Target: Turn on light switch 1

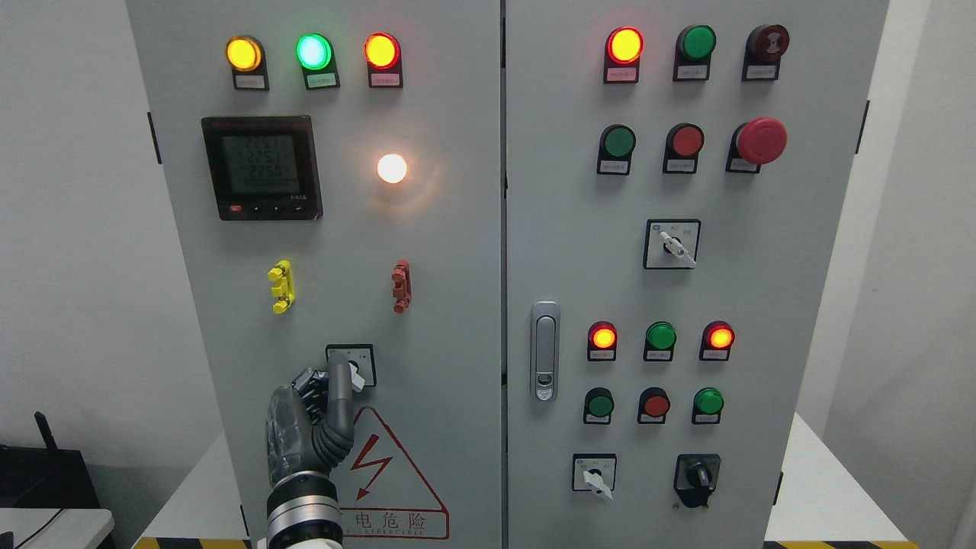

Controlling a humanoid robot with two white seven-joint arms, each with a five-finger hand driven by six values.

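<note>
Left hand [309, 427]: raised to the cabinet's left door, fingers [339, 381] pinching the rotary switch [352, 366] to turn it.
Lamp [392, 168]: glowing.

Matt grey painted metal cabinet [457, 305], glossy plastic indicator lamps [313, 51].

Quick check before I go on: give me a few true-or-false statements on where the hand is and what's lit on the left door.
1. The left hand is at the small rotary selector switch on the left door. True.
2. The round white lamp beside the black digital meter is dark. False: it glows.
3. The right hand is on the silver door handle. False: no right hand shows.
4. The three top-left indicator lights are lit. True.
</note>
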